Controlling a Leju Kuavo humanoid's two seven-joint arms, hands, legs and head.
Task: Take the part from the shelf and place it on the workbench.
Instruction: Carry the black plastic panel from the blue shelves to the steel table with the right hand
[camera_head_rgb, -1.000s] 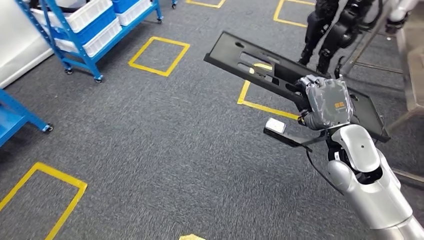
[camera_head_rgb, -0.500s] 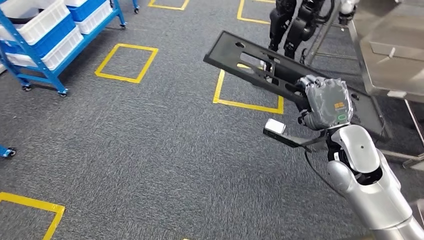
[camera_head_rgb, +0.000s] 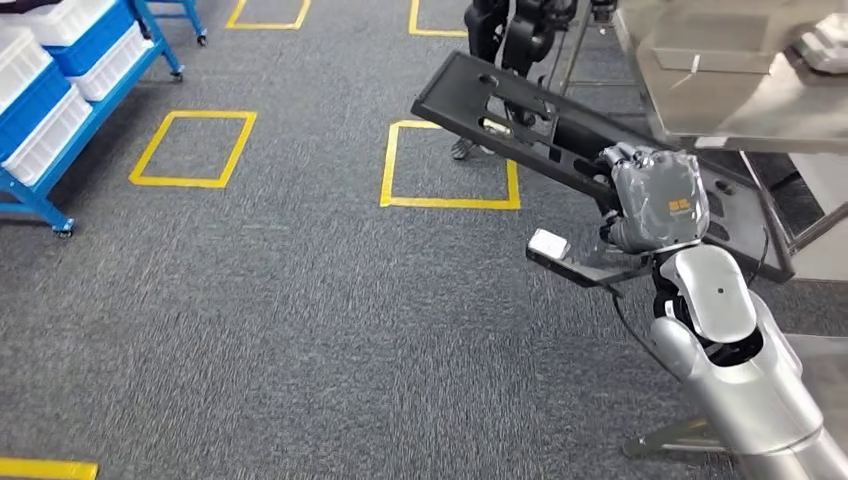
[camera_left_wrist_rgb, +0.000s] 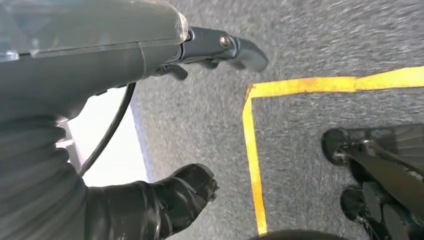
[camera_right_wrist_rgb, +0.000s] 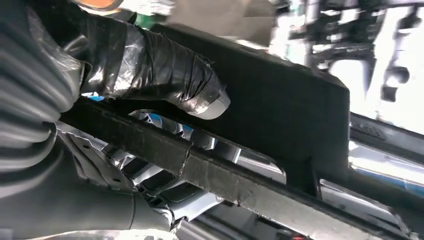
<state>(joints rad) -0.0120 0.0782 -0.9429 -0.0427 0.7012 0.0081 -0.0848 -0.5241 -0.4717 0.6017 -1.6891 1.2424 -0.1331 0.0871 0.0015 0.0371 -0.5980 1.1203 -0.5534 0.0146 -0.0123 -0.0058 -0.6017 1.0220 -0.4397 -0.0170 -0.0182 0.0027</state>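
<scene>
The part (camera_head_rgb: 500, 110) is a long flat black panel with several cut-outs, held tilted in the air in the head view. My right hand (camera_head_rgb: 655, 200) grips it near its middle, the silver arm coming up from the lower right. In the right wrist view a taped dark finger (camera_right_wrist_rgb: 165, 75) presses on the black panel (camera_right_wrist_rgb: 285, 105). The steel workbench (camera_head_rgb: 720, 100) stands at the upper right, just beyond the panel's right half. My left hand (camera_left_wrist_rgb: 150, 50) hangs over the grey carpet with its fingers apart and nothing in it.
A blue wheeled shelf (camera_head_rgb: 50, 110) with white and blue bins stands at the far left. Yellow taped squares (camera_head_rgb: 450, 200) mark the carpet. Another robot's dark legs (camera_head_rgb: 510, 30) stand beside the workbench's legs (camera_head_rgb: 775, 225). Open carpet lies to my left and front.
The camera has turned to the right: the shelf and floor squares slid left and the workbench came into view. The panel stays gripped in my right hand in the same pose.
</scene>
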